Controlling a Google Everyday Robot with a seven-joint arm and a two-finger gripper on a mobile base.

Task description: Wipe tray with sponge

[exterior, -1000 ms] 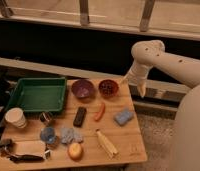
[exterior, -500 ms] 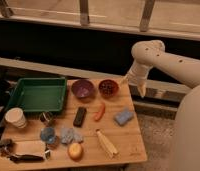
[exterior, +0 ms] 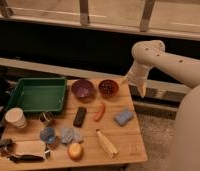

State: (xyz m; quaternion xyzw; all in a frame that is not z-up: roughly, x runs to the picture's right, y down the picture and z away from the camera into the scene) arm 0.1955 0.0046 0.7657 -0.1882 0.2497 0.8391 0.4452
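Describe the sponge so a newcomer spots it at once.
On the wooden table, go right, away from the green tray. The sponge lies right of the slim red item; the open gripper hovers past the far right corner. It's a neat pale-blue block, unlike the lumpy cloth.

Cream rounded arm (exterior: 169, 60), pale tool (exterior: 134, 84) beside table (exterior: 133, 144)

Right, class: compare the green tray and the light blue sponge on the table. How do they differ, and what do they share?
Colour: the tray is dark green, the sponge light blue. Size: the tray is far larger than the sponge. Shape: the tray is hollow with raised sides, the sponge a solid block. Shared: both are rectangular and lie on the table, untouched; the gripper hangs open beyond the table edge nearest the sponge, holding nothing.
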